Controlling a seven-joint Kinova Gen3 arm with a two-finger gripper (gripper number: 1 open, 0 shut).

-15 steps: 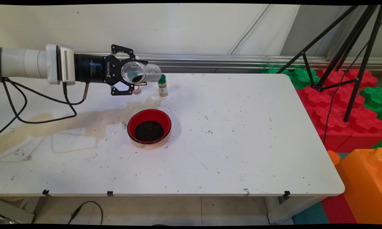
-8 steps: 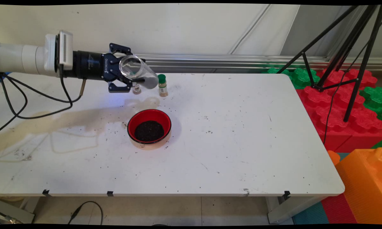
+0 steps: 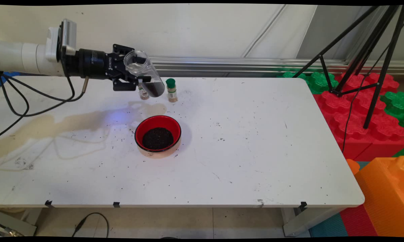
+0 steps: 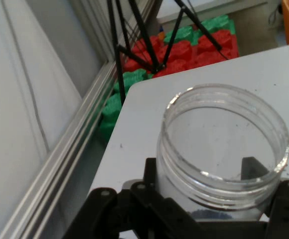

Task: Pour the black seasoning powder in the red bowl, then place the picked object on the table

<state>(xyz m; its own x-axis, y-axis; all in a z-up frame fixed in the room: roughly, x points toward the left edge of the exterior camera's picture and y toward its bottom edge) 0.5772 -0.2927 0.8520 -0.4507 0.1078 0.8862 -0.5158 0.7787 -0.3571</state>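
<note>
Just to the claw's (image 3: 137,74) picture-right stands a small green-capped bottle (image 3: 171,89), with a smaller vial (image 3: 143,93) below the claw. Nearer the camera, a red bowl (image 3: 158,133) of dark grains sits on the stained, speckled white counter (image 3: 242,148). Far off to the picture-right rise a black tripod (image 3: 360,50), red and green foam blocks (image 3: 356,111) and an orange block (image 3: 385,191).

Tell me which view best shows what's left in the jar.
Main view: the clear jar hangs tilted in the end effector, dark grains settled at its lower end. Hand view shows its open mouth, threads and only a bit of the grains.
</note>
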